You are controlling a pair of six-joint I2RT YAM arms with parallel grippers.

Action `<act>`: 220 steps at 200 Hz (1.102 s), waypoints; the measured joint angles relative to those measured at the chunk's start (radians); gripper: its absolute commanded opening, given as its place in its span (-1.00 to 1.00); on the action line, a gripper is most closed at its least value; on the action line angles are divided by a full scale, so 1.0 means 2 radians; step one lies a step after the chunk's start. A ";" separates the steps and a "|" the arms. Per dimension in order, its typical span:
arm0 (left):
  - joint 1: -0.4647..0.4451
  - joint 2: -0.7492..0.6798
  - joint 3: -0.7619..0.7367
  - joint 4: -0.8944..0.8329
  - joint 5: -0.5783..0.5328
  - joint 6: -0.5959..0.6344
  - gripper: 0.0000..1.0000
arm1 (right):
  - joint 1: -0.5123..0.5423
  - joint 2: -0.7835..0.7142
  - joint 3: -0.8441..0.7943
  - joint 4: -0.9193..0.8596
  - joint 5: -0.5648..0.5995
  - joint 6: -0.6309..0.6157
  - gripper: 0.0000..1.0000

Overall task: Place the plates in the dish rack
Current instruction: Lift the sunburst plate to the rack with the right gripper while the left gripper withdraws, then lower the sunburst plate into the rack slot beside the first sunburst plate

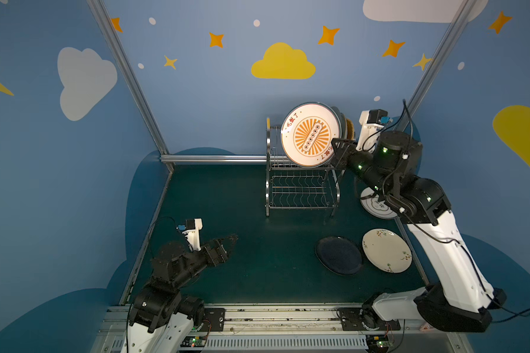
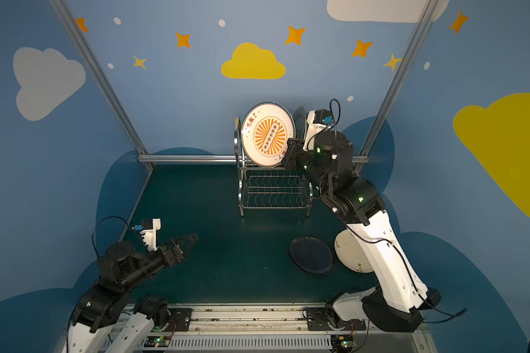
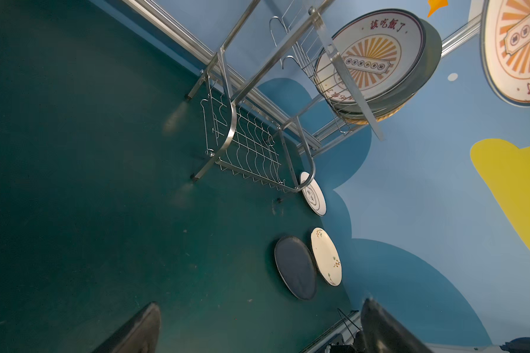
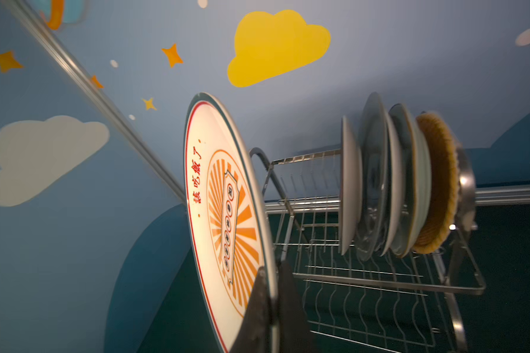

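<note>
At the dish rack's (image 1: pixel 300 189) free end, my right jaws pinch the sunburst plate (image 1: pixel 311 137) upright, well apart from the racked plates (image 4: pixel 377 183); my left jaws, far off, stand spread.

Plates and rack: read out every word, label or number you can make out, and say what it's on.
"該吃飯了": red, on the rim of the held sunburst plate, gripped by the right gripper.
"該吃飯了": on the racked sunburst plate, in the rack.
Banner characters at both plates' centres: too small to read.
Centre mark on the ringed plate on the table: too small to read.
No other text visible.
</note>
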State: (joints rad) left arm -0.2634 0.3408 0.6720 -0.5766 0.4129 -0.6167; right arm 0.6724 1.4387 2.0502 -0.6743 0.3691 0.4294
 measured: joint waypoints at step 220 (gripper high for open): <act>0.051 -0.022 -0.014 0.010 0.038 -0.004 1.00 | 0.018 0.293 0.217 -0.005 0.311 -0.208 -1.00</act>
State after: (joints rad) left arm -0.1608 0.2974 0.6430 -0.5575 0.4889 -0.6250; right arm 0.7082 2.0251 2.4836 -0.6846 0.9916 0.0124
